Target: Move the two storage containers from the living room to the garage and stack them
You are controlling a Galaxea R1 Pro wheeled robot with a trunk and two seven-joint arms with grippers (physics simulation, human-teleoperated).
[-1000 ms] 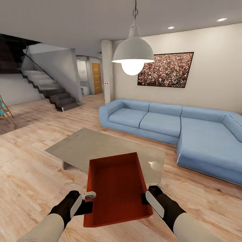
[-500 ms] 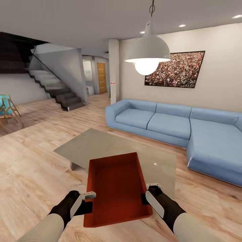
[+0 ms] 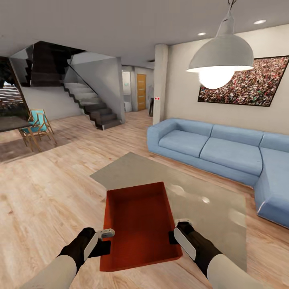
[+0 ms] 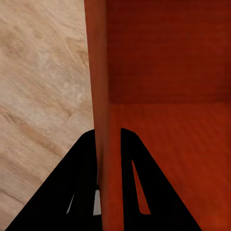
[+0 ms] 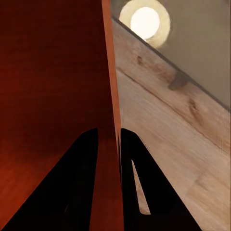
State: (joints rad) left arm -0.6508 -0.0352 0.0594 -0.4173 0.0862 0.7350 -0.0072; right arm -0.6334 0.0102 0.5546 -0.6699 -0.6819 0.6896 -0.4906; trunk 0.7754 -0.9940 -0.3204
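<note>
I hold one orange-red storage container (image 3: 138, 224) level in front of me, above the light wood planks of the living room. My left gripper (image 3: 105, 234) is shut on its left wall, my right gripper (image 3: 178, 228) on its right wall. In the left wrist view the black fingers (image 4: 132, 168) straddle the container's wall (image 4: 102, 96), one inside and one outside. The right wrist view has the same clamp on the other wall (image 5: 111, 106), with its fingers (image 5: 82, 163) on both sides. The container's smooth inside is bare.
A low grey coffee table (image 3: 192, 200) lies just ahead and to the right under the container. The blue sectional sofa (image 3: 216, 150) runs along the right wall. A pendant lamp (image 3: 220, 60) hangs at upper right. Stairs (image 3: 92, 106), a far wooden door (image 3: 141, 91) and folding chairs (image 3: 38, 126) stand to the left.
The whole view has swung to the left: sofa, table and lamp slid rightward and chairs came into sight. The container and both grippers keep the same place relative to me.
</note>
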